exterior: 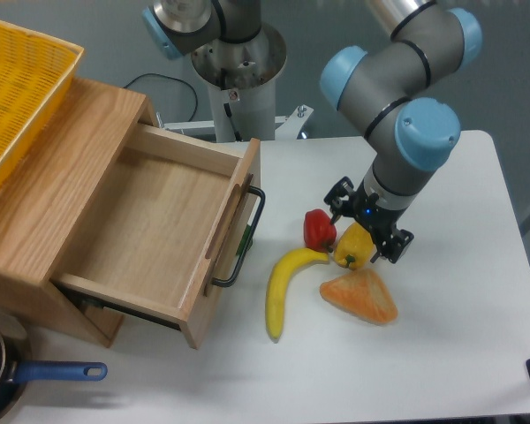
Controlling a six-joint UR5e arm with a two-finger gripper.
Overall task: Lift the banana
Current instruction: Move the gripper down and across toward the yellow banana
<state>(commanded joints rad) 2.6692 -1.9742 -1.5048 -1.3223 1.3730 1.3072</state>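
Long curved yellow banana [282, 290] flat on the white worktop [459, 336], just right of the open wooden drawer [150, 234]. Black two-finger gripper [369, 232] well above the short yellow pepper [352, 246], jaws spread, right of the drawer.

1. The drawer unit [62, 212] stands on the left part of the counter [450, 336], its drawer [159, 230] pulled out toward the right.
2. A basket [18, 88] rests on top of the drawer unit.
3. The banana [283, 287] lies right of the drawer front, near the counter's middle.
4. Two peppers [319, 230] [353, 247] sit side by side just behind the banana's far tip.
5. A wedge [360, 296] lies right of the banana, in front of the peppers.
6. The end effector [371, 237] hangs over the right-hand pepper.
7. A pan [0, 375] sits at the front left corner.
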